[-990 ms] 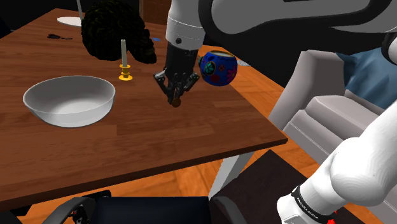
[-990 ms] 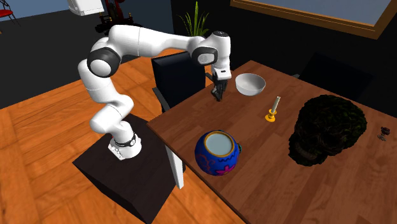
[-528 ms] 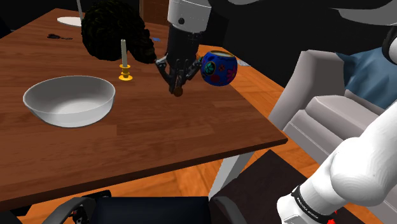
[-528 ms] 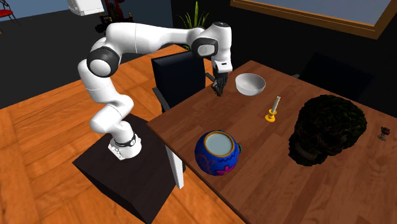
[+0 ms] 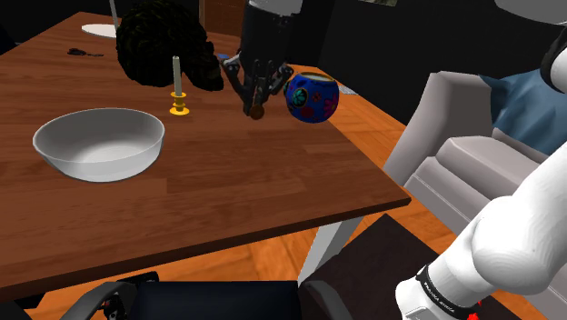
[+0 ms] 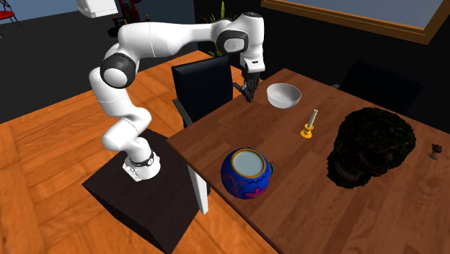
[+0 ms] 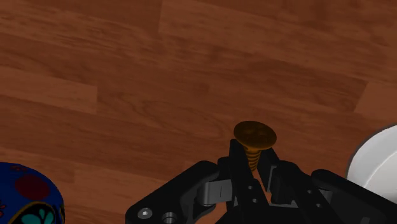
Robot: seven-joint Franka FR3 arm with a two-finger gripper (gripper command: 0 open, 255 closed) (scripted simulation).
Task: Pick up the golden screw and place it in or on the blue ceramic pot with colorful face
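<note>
A golden-brown screw [image 7: 254,136] with a flat round head sticks out between the fingers of my black gripper [image 7: 253,167], which is shut on its shank. In the shoulder view the gripper [image 5: 256,105] hangs above the wooden table [image 5: 227,205] with the screw [image 5: 256,114] at its tip, just to that view's left of the blue pot [image 5: 312,96] with coloured face markings. The second exterior view shows the gripper [image 6: 249,94] near the table's far end, well away from the open-topped pot [image 6: 246,173]. An edge of the pot [image 7: 25,198] appears beside the hand.
A white bowl [image 5: 100,143] sits on the table, with a candle in a yellow holder [image 5: 178,91] and a dark bushy lump [image 5: 168,41] behind it. A pale armchair [image 5: 472,136] stands past the table's edge. A black chair [image 6: 202,86] stands by the table.
The gripper has risen off the tabletop with the screw held in it, and drifted slightly toward the pot in the shoulder view. Nothing else has moved.
</note>
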